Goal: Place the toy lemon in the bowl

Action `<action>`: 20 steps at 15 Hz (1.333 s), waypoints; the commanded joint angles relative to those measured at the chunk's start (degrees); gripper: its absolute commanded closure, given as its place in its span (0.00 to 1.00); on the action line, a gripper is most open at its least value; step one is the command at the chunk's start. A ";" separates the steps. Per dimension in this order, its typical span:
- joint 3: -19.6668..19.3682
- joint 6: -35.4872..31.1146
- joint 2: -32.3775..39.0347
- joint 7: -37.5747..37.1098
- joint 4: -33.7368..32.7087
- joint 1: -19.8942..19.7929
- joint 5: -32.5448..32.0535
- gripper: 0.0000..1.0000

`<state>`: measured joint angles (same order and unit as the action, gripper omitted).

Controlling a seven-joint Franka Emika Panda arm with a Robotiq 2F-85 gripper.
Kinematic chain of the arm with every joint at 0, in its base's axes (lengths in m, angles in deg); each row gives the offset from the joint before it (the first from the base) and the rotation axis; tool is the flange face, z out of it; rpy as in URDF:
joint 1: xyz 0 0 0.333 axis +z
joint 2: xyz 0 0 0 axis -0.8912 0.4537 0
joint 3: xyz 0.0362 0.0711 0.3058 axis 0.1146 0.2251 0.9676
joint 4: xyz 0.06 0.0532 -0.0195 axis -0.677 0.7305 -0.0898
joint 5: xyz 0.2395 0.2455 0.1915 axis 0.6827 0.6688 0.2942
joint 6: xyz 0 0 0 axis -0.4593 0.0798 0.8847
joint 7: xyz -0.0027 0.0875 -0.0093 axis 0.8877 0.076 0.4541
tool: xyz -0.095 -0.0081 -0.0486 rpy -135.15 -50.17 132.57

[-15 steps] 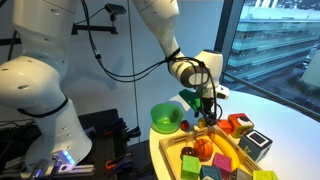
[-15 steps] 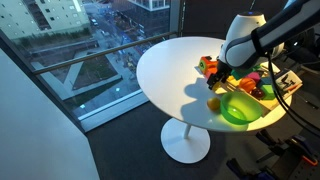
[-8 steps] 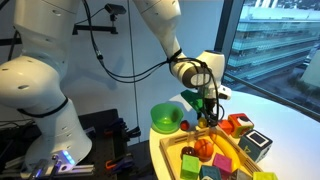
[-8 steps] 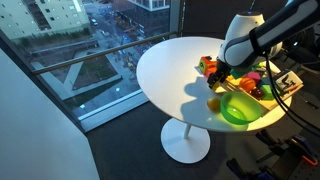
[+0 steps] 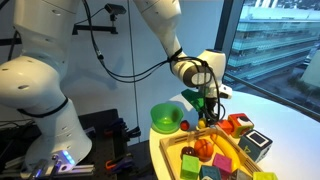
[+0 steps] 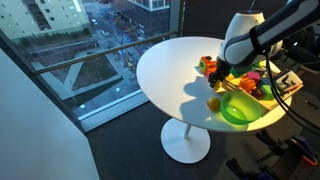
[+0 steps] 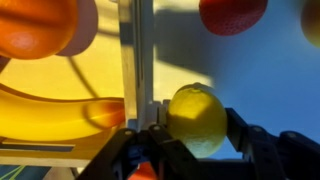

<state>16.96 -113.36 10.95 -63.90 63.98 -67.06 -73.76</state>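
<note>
The table [image 6: 170, 65] fills the scene, round and white, by the window. The arm [image 5: 160, 25] reaches down over its near edge. There's the tray [image 7: 134, 60], wooden and packed with toy pieces, its rim running straight up the wrist view. The bowl [image 5: 165, 118] sits just beside the tray, bright green in both exterior views [image 6: 238, 108]. No lemon shows inside it.

The gripper [image 5: 207, 108] hangs low, just past the tray's far corner. In the wrist view the gripper [image 7: 196, 135] has a dark finger [image 7: 245, 135] on each side of the lemon [image 7: 198, 112]. They look pressed right up to it, but whether that is a true clamp I cannot tell. The lemon is just outside the tray rim, on the table side. Across the rim lies an orange ball [image 7: 35, 22], and a red piece [image 7: 232, 12] peeks in at the top.
</note>
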 commanded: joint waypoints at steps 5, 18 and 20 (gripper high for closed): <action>1.32 6.79 -6.24 1.61 0.73 -0.60 0.73 0.66; 2.30 15.12 -21.83 6.43 9.85 0.24 0.50 0.66; 2.41 15.25 -24.42 7.42 12.14 0.44 0.82 0.66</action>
<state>19.24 -99.24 -8.17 -58.83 72.06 -66.86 -73.74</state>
